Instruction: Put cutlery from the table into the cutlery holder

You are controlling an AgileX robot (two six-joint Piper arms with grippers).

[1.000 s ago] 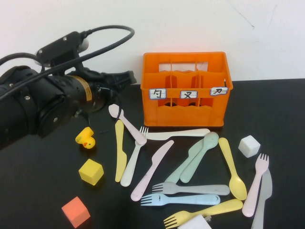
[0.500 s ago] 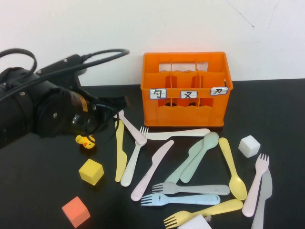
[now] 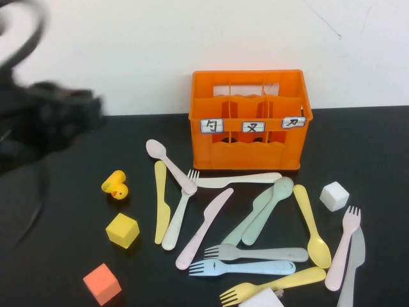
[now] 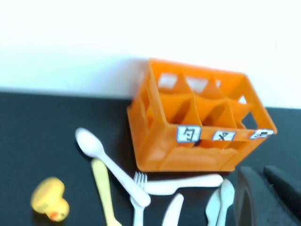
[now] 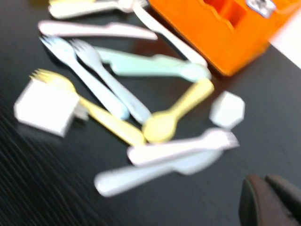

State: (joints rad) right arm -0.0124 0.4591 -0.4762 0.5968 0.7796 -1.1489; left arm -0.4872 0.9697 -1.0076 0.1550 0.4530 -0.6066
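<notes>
The orange cutlery holder (image 3: 249, 75) stands at the back middle of the black table (image 3: 57, 268); no cutlery shows in it. Pastel cutlery lies loose in front of it: a pink spoon (image 3: 169, 165), a yellow knife (image 3: 161, 201), a white fork (image 3: 179, 211), a pink knife (image 3: 204, 227), a mint spoon and a mint knife, a yellow spoon (image 3: 311, 224), a blue fork (image 3: 243, 267) and a pink fork (image 3: 343, 246). My left arm (image 3: 45, 121) is a blur at the far left, away from the cutlery. My left gripper (image 4: 265, 188) is shut and empty. My right gripper (image 5: 263, 193) is shut and empty over bare table beside the right-hand cutlery.
A yellow rubber duck (image 3: 115, 185), a yellow cube (image 3: 123, 230) and an orange-red cube (image 3: 101, 283) lie at the left. A white cube (image 3: 333, 195) lies at the right and a white block (image 3: 262, 299) at the front edge. A white wall rises behind the table.
My left arm has pulled back to the left, away from the pink spoon and the duck, and is blurred by motion. No cutlery has moved.
</notes>
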